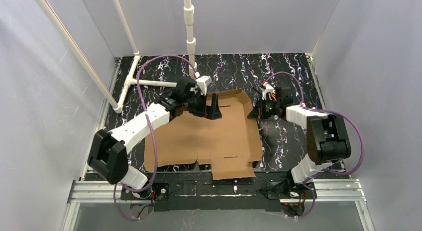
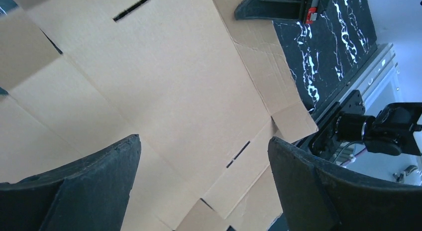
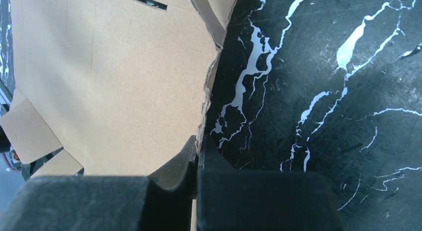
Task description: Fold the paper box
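Observation:
The paper box (image 1: 209, 134) is a brown corrugated cardboard blank with flaps and slots, lying mostly flat on the black marbled table. Its far right flap is raised. My left gripper (image 1: 208, 110) hovers over the blank's far part with its jaws wide apart and nothing between them; the left wrist view shows the cardboard (image 2: 164, 91) below the two fingers. My right gripper (image 1: 257, 111) is shut on the blank's right edge; the right wrist view shows the cardboard edge (image 3: 205, 106) pinched between the closed fingers (image 3: 239, 196).
A white PVC pipe frame (image 1: 134, 74) stands at the back left of the table (image 1: 288, 71). Grey walls enclose the sides. An aluminium rail (image 1: 219, 188) runs along the near edge by the arm bases.

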